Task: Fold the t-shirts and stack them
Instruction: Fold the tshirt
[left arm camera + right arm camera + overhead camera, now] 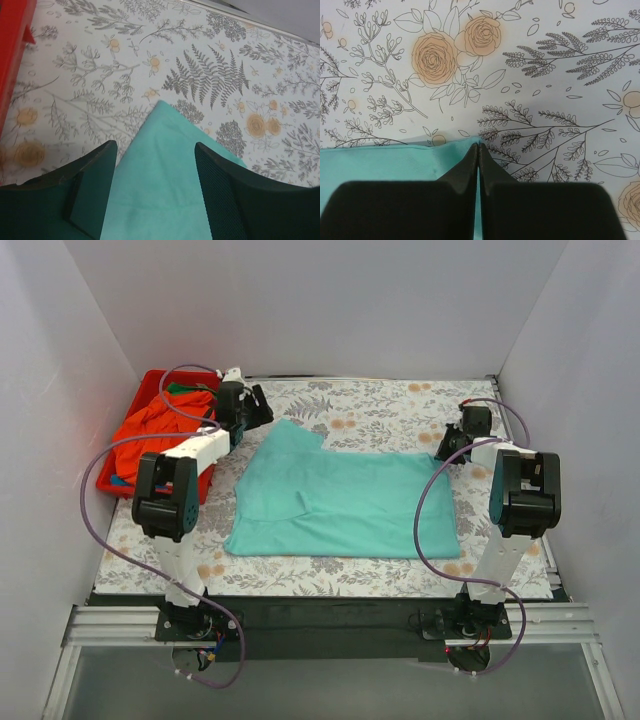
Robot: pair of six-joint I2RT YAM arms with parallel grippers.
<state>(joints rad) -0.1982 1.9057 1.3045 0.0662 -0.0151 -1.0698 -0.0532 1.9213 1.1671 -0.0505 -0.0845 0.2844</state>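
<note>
A teal t-shirt (340,505) lies spread flat on the flower-print table. My left gripper (258,410) is at its far left corner. In the left wrist view the left gripper (155,146) is open, with the teal corner (165,165) lying on the table beyond the fingertips. My right gripper (450,448) is at the shirt's far right corner. In the right wrist view the right gripper (478,146) is shut, pinching the teal corner (395,162), and cloth shows in the slit between the fingers. An orange-red t-shirt (150,430) lies crumpled in the red bin.
The red plastic bin (150,380) stands at the table's left edge, close to my left arm; its wall shows in the left wrist view (12,60). Bits of green (180,388) and blue cloth (120,480) show under the orange-red shirt. White walls close in on three sides.
</note>
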